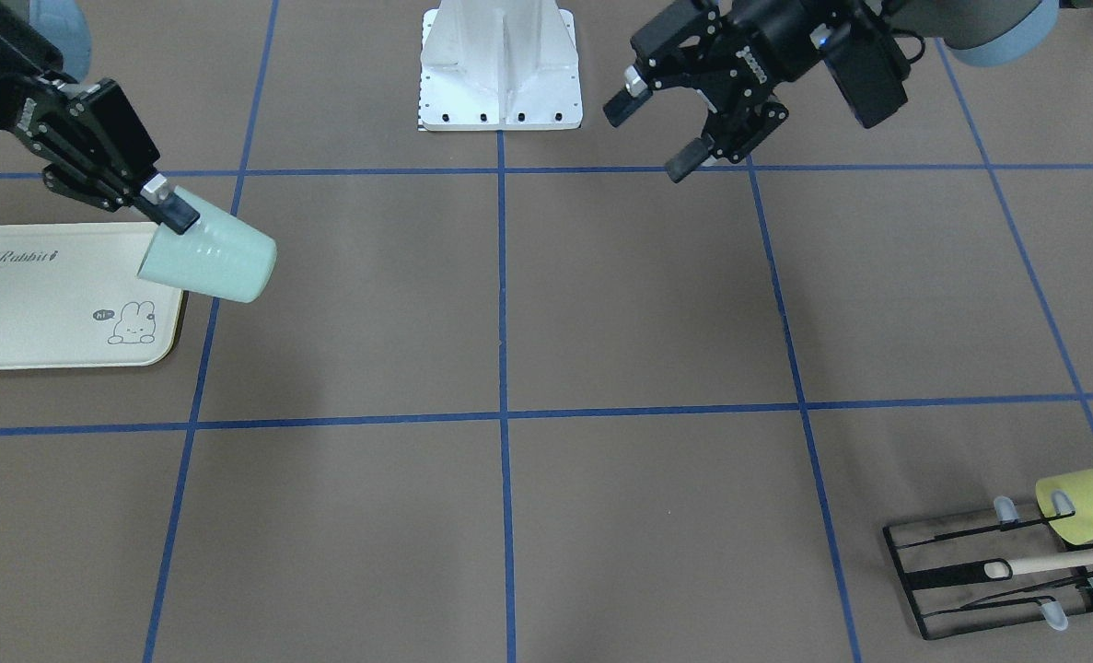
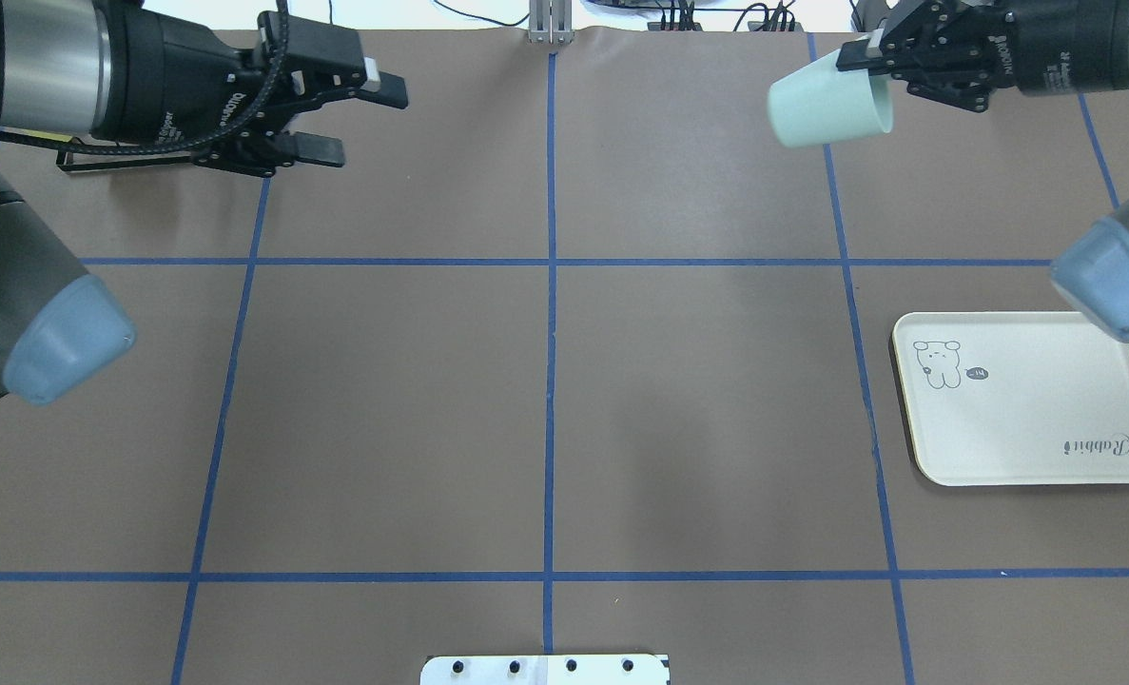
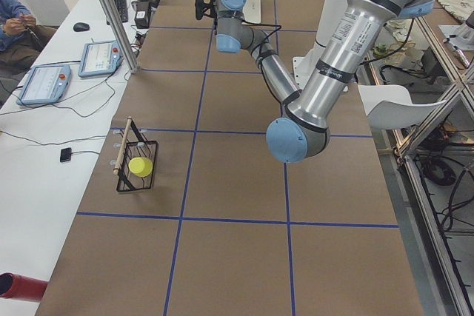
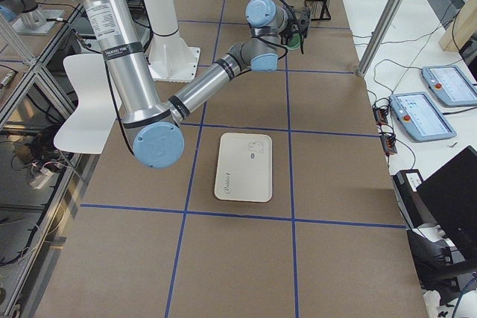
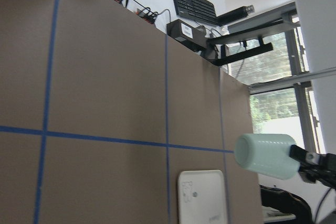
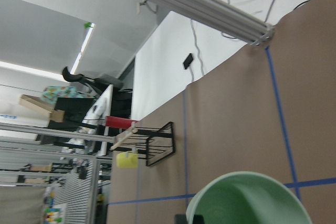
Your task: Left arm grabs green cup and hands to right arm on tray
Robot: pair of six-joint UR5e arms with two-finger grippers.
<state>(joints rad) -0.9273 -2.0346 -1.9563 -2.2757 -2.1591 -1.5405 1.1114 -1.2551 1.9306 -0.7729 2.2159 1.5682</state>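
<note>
The pale mint-green cup (image 1: 210,258) hangs in the air, tipped on its side, and my right gripper (image 1: 173,216) is shut on its rim. In the overhead view the cup (image 2: 826,100) and right gripper (image 2: 868,71) sit at the top right, beyond the cream Rabbit tray (image 2: 1030,409). The tray (image 1: 40,313) lies flat with nothing on it, and the cup's image overlaps its corner. My left gripper (image 1: 652,136) is open and empty, well apart from the cup, at the overhead view's top left (image 2: 364,122). The left wrist view shows the cup (image 5: 265,156) and the right wrist view its mouth (image 6: 252,200).
A black wire rack (image 1: 997,571) holding a yellow-green cup (image 1: 1085,502) and a wooden stick stands at the table's corner on my left side. The white robot base plate (image 1: 500,64) is at the table's middle edge. Blue tape lines grid the brown table.
</note>
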